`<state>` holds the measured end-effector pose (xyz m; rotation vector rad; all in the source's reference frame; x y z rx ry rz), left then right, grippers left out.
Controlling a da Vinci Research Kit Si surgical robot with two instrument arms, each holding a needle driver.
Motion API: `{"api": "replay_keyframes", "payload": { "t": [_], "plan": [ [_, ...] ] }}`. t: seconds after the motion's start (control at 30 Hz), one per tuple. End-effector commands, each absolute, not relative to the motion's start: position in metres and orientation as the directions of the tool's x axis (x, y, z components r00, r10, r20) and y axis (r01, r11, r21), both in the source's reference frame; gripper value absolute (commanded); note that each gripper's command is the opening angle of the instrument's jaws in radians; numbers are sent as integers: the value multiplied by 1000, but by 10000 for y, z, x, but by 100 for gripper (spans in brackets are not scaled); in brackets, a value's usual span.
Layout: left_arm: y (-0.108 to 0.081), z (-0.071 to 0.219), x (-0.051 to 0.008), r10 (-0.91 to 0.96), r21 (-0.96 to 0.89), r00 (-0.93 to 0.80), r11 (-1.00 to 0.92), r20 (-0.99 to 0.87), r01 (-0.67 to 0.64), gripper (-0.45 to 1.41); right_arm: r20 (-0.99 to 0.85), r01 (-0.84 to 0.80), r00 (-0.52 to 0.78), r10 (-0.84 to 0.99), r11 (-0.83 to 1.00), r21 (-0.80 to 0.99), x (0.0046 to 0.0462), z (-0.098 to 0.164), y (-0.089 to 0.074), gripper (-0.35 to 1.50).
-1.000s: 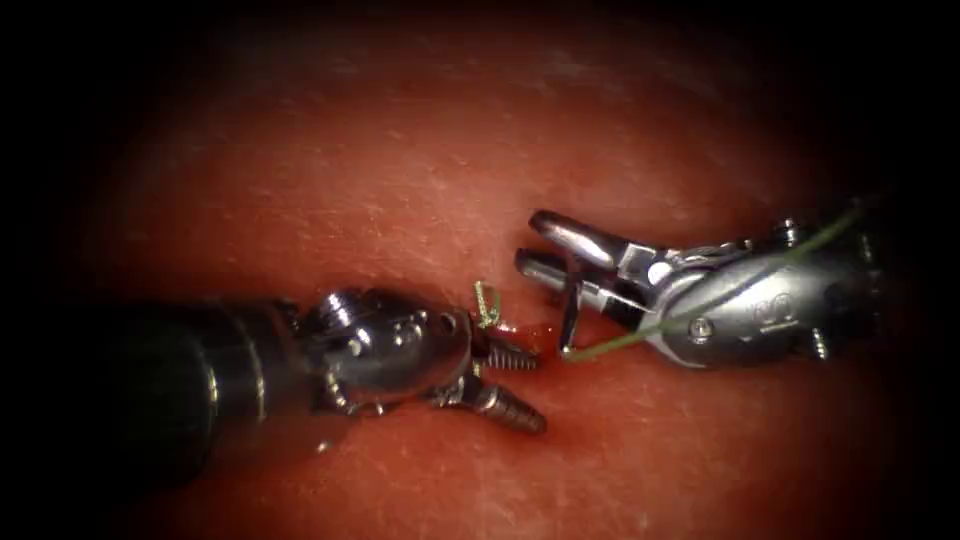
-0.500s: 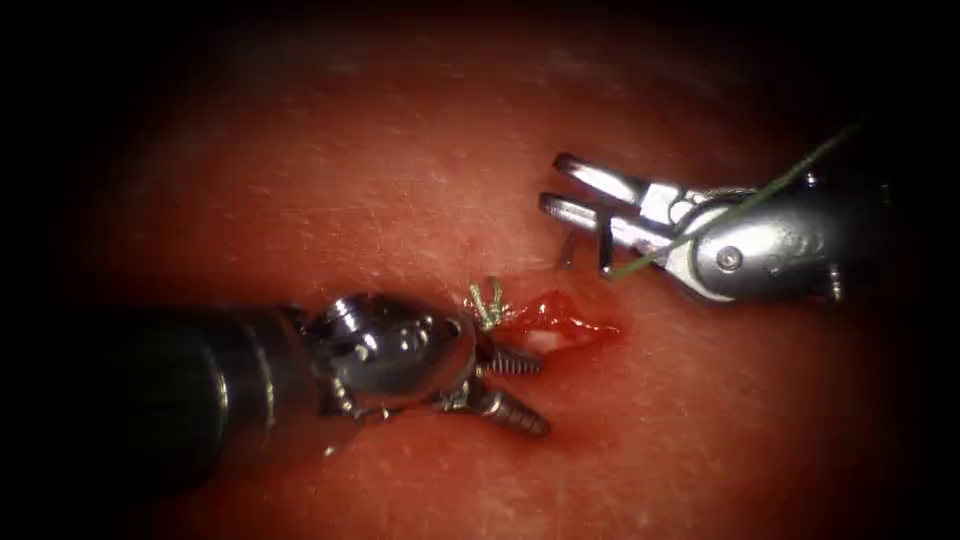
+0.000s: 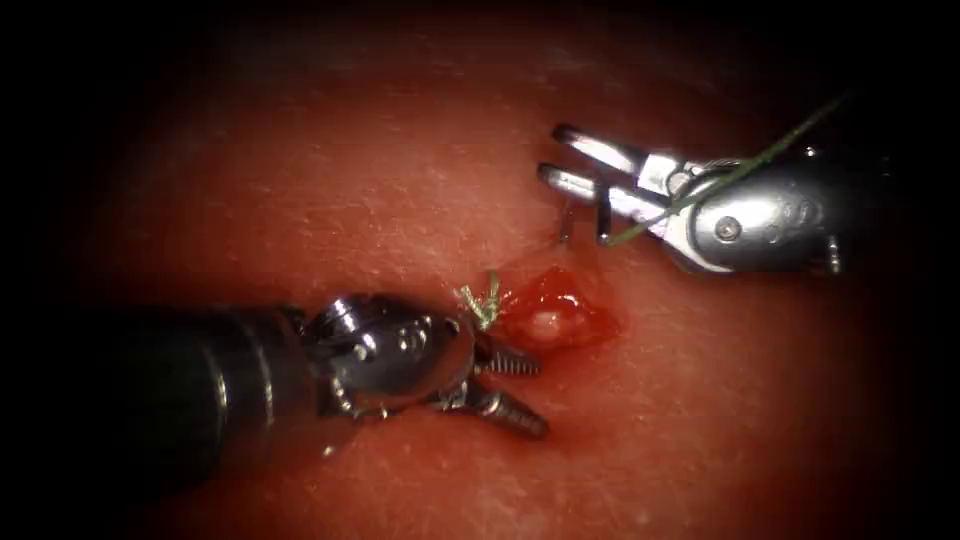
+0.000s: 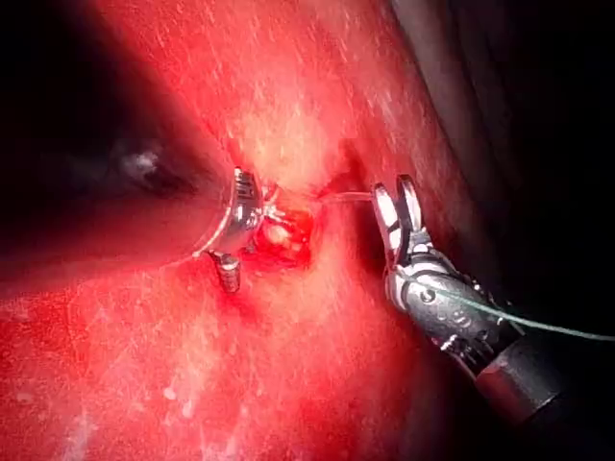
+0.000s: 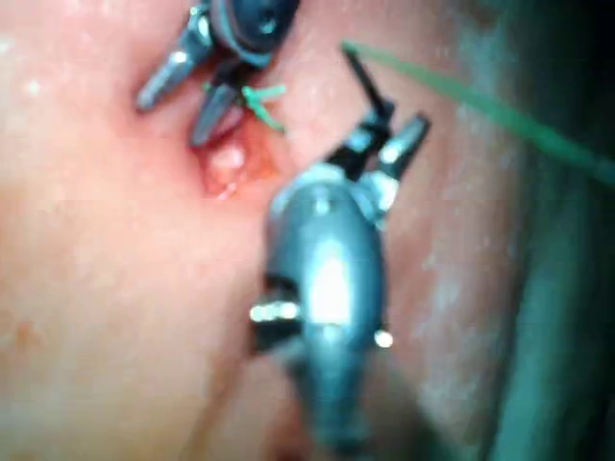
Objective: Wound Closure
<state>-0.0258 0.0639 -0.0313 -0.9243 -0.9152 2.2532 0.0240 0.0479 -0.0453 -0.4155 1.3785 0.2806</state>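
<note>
Down at the lower left of the endoscope view, closest to us, there's the left arm's tool (image 3: pixel 538 398), its two ridged jaws spread wide apart and gripping nothing, the tips sitting just under the wound. Right above its wrist joint, a small knot of green thread ends (image 3: pixel 483 303) stands up at the left end of the cut (image 3: pixel 555 312), and the cut itself gapes open at the middle of the frame, wet with red fluid (image 3: pixel 590 325) and showing a pale spot inside. All around it lies the tissue (image 3: pixel 350 180), reddish and lightly speckled. Further back, at the upper right, the right arm's tool (image 3: pixel 552 152) hangs above the cut's right side, jaws parted, the needle (image 3: pixel 603 218) hanging over the lower one. The needle hangs down dark from the lower jaw; whether its far tip touches the tissue, I can't tell. From the needle's end the thread (image 3: pixel 760 160) slants across the tool's body and off toward the upper right corner.
</note>
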Motion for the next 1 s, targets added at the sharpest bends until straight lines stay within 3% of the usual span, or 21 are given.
{"api": "replay_keyframes", "payload": {
  "t": [0.03,0.27,0.7,1.0],
  "plan": [
    [635,-307,-263,674,-749,-628,-628,-390,-210,41,-983,-431,173,-60,893,-130,248,-450,482,-35],
    [636,-306,-265,674,-749,-628,-629,-390,-210,44,-983,-441,170,-70,887,-140,248,-451,486,-35],
    [638,-308,-264,673,-750,-628,-628,-390,-207,45,-961,-413,168,217,901,131,251,-431,477,-35],
    [637,-307,-264,673,-750,-629,-628,-390,-207,45,-892,-448,99,441,820,356,251,-417,492,-35]
  ]
}}
